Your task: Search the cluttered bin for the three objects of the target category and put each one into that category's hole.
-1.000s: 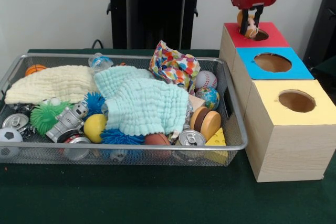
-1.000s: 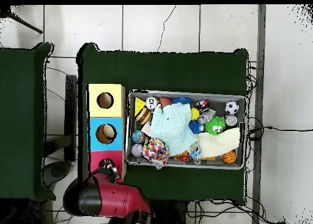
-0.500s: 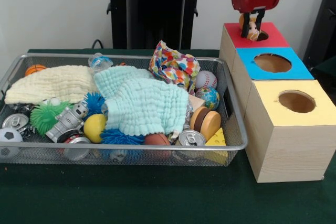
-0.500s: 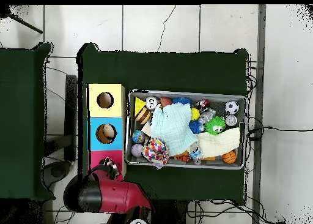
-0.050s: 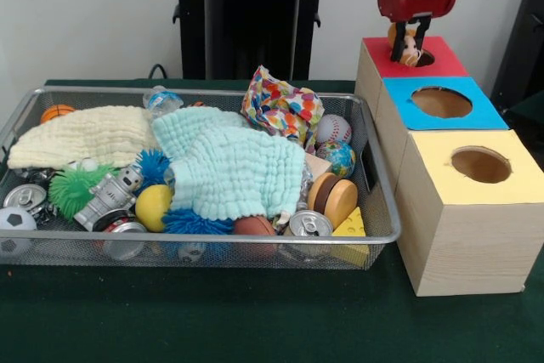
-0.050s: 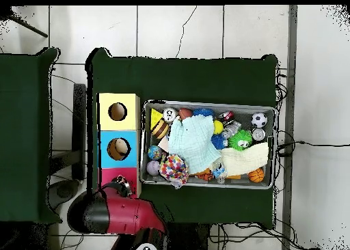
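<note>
My gripper (image 5: 411, 40) hangs over the hole of the red box (image 5: 442, 61), shut on a small orange and tan toy (image 5: 402, 39). Seen from overhead, the gripper (image 6: 123, 186) sits at the red box's (image 6: 108, 175) edge nearest the robot's base, and the toy is mostly hidden. The blue box (image 5: 476, 112) and the yellow box (image 5: 510, 184) stand in a row with the red one. Something tan lies inside the blue box's hole (image 6: 118, 149). The wire bin (image 5: 212, 240) holds clutter: a baseball (image 5: 333, 129), a globe ball (image 5: 338, 157), a toy burger (image 5: 333, 199), a robot figure (image 5: 109, 195).
A mint cloth (image 5: 229, 167), a cream cloth (image 5: 85, 135) and a confetti-patterned cloth (image 5: 282, 108) cover part of the bin. Cans (image 5: 309, 225), spiky balls (image 5: 76, 188) and a cheese wedge (image 5: 350, 229) lie along its near side. A black stand (image 5: 246, 14) rises behind the bin.
The arm has shifted slightly toward the robot's base in the overhead view. The gripper still holds the toy over the red box's hole.
</note>
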`<state>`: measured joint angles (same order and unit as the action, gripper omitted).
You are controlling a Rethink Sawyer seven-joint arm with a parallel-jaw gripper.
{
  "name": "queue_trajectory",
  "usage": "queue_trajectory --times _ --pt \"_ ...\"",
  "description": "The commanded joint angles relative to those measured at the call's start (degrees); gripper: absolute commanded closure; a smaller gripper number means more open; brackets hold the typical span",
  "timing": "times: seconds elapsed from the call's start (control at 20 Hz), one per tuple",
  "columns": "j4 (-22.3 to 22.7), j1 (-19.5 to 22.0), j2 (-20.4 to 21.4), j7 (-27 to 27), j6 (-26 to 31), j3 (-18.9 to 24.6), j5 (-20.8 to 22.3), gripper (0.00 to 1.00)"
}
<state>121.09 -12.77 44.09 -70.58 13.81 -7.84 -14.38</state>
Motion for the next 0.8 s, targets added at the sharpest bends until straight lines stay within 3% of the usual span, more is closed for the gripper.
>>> queue_trajectory --times 0.05,0.4,0.8 --pt "-15.4 0.6 -26.6 -14.4 -19.2 3.7 -1.8 1.00" --pt "-19.9 -3.0 -30.0 -17.2 -17.5 0.1 -3.2 1.00" --pt "-17.2 -0.1 -24.9 -20.1 -15.1 5.7 -1.0 1.00"
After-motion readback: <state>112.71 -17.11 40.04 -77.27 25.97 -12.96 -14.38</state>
